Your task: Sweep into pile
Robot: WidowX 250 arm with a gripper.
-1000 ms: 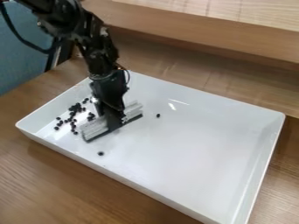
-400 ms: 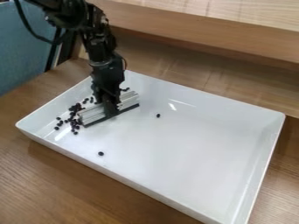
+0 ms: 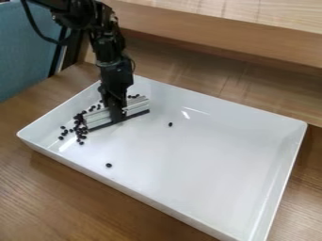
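My gripper [image 3: 116, 113] hangs down over the left part of the white tray [image 3: 207, 155], shut on a grey ribbed sweeper bar [image 3: 136, 107] with a dark lower edge. The bar lies slantwise, low at the tray floor. Small dark beans [image 3: 80, 127] are scattered at its left end, and a few show just behind its upper right end. One bean [image 3: 170, 124] lies alone to the right of the bar, and another bean [image 3: 108, 165] is nearer the tray's front wall.
The tray's raised walls surround the beans. Beneath it is a wooden table [image 3: 37, 188], with a wooden ledge [image 3: 220, 35] running along the back. A blue panel [image 3: 25, 56] stands at the upper left.
The gripper and bar have moved up and slightly left in the view, nearer the tray's back left side. Beans now show behind the bar's upper right end; the two lone beans stayed put.
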